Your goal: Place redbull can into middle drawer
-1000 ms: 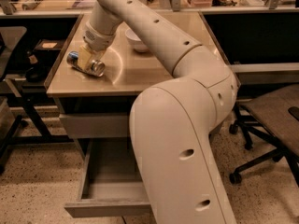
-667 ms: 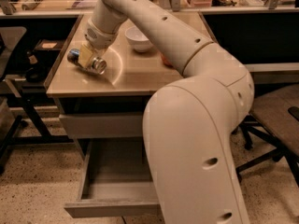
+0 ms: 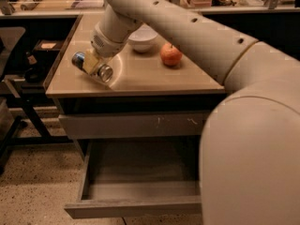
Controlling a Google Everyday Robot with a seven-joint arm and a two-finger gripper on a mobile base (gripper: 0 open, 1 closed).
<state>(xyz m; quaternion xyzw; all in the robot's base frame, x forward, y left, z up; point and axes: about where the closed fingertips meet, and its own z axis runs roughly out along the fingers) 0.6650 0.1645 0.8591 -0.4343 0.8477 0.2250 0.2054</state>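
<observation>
Gripper (image 3: 92, 65) jaws clamped on redbull can (image 3: 105, 72), held sideways over left part of surface (image 3: 150, 78); label unreadable. Middle drawer (image 3: 140, 172) open below.

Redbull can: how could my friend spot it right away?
Find the tan cabinet top above the open middle drawer. Over its left front part, the robot's hand grips the redbull can, tipped sideways. It is the only slim, shiny blue-and-silver cylinder; the white bowl and apple behind it are round.
</observation>
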